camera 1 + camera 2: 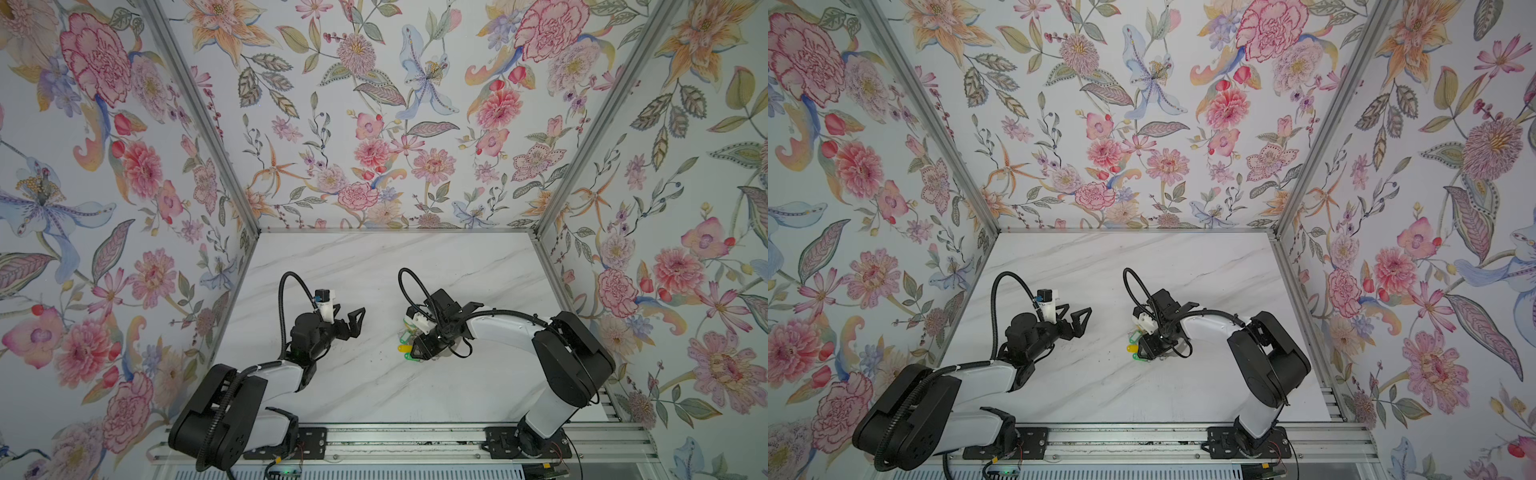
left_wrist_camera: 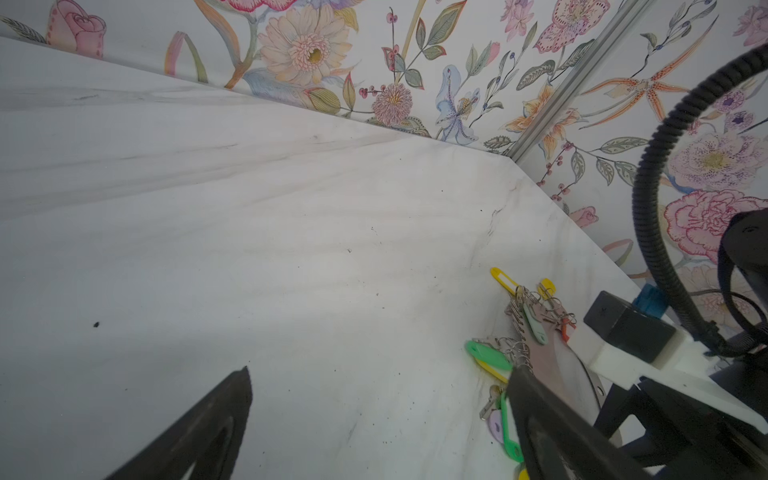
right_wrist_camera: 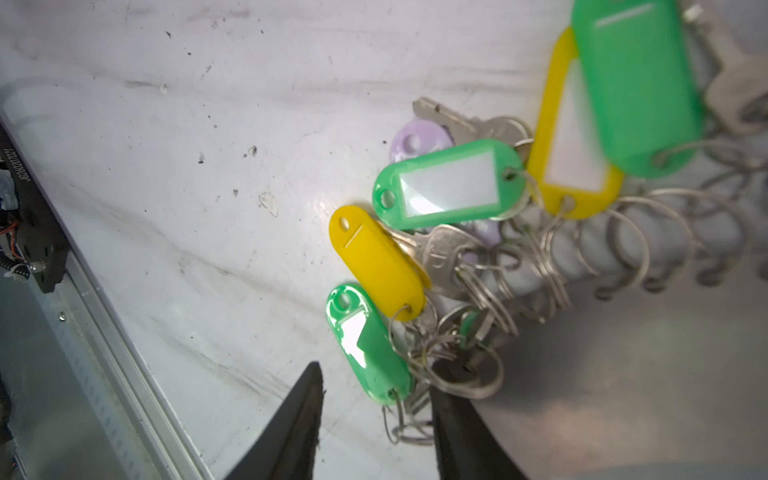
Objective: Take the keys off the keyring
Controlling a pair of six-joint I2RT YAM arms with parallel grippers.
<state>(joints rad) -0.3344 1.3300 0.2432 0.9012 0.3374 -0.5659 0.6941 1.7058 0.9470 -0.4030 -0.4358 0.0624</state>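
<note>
You're lining up a grasp: right gripper (image 3: 376, 380) parted astride the green tag (image 3: 361, 340), left gripper (image 1: 348, 318) wide open; next pinch it, brace the keyring (image 3: 623, 374)

Green and yellow tags (image 3: 446, 185), floral walls (image 1: 374, 124)

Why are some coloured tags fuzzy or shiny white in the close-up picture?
Right wrist view: the top green tag is blurred, probably too near the lens; light glares white off the window of the lowest green tag. Both top views: sharp and evenly lit.
</note>
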